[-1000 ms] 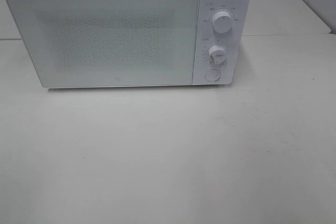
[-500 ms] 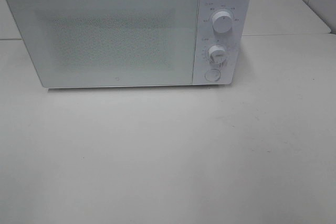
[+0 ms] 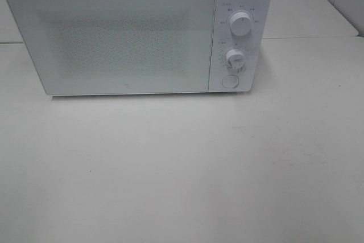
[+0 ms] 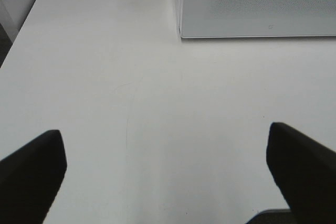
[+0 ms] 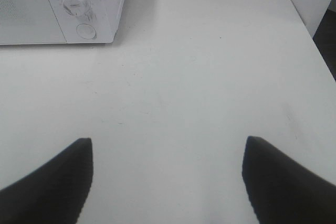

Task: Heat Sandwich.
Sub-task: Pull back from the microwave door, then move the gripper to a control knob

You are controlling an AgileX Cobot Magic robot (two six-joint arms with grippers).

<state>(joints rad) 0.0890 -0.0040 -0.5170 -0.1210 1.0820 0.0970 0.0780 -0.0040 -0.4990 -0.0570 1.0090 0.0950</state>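
Exterior high is showing microwave (image 3: pixel 125 38) sitting shut on bench (image 3: pixel 182 169) — sandwich not showing in any view. Left claw (image 4: pixel 163 132), right claw (image 5: pixel 167 141) both hanging open, empty. Likely next: right claw pressing round button (image 3: pixel 230 81) squarely.

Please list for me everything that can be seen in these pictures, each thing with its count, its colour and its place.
microwave: one, white, at the back of the table, door shut
knobs: two, white, one above the other on the panel at the right of the door
button: one, white, round, under the lower knob
table: one, off-white, under the microwave and in front of it
sandwich: none seen in any view
left pincer: one, black, open, over the table in front of the microwave's left corner, holding nothing
right pincer: one, black, open, over the table to the right of the microwave, holding nothing
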